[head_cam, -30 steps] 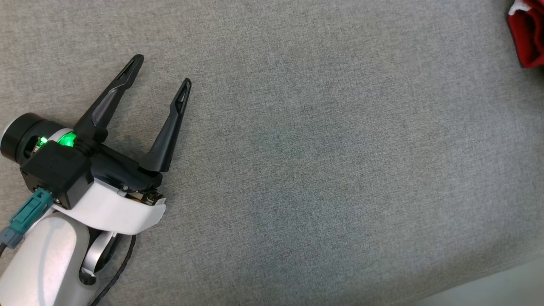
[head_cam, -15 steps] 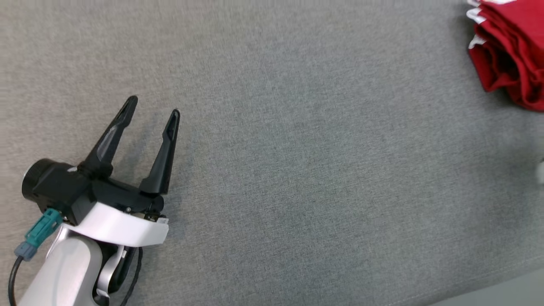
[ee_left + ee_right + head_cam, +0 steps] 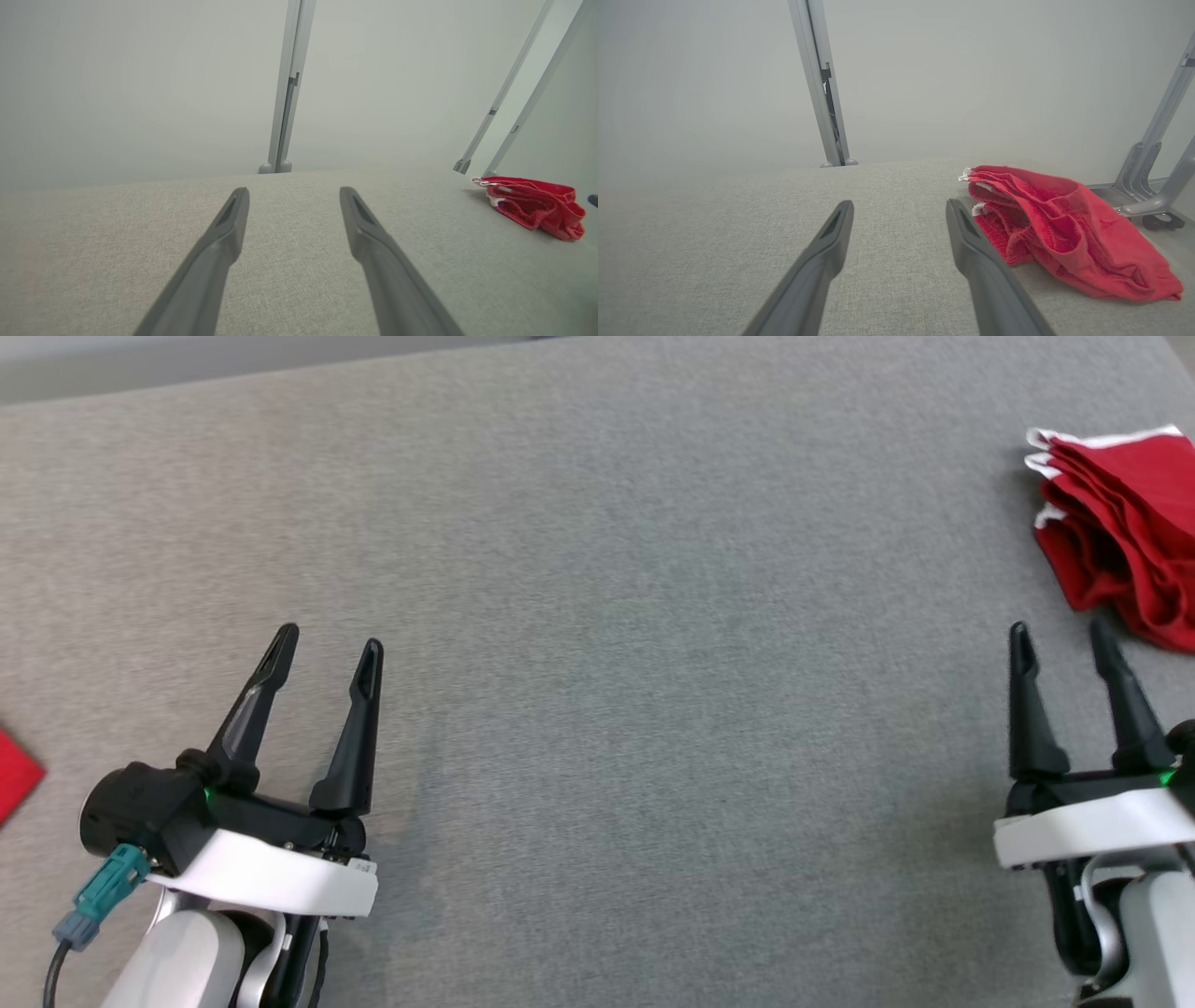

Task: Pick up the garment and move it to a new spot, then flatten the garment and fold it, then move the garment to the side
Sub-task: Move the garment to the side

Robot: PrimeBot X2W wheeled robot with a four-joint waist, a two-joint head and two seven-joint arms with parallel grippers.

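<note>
A red garment (image 3: 1125, 532) with white trim lies bunched in loose folds at the far right of the grey fabric-covered table (image 3: 635, 663). It shows again in the right wrist view as the garment (image 3: 1059, 224), just right of the fingers, and in the left wrist view as the garment (image 3: 532, 205), far off to the right. My right gripper (image 3: 1060, 633) hovers open at the lower right, its tips just short of the garment and apart from it. At the lower left my left gripper (image 3: 329, 640) is open with nothing between its fingers.
A small red corner of something (image 3: 17, 775) shows at the left edge of the head view. Grey metal posts (image 3: 285, 88) and a wheeled frame base (image 3: 1153, 196) stand beyond the table's far edge, in front of a pale wall.
The head camera has tilted and shifted, so the table's far edge, more of the garment and the right gripper have come into view. The left gripper stays open.
</note>
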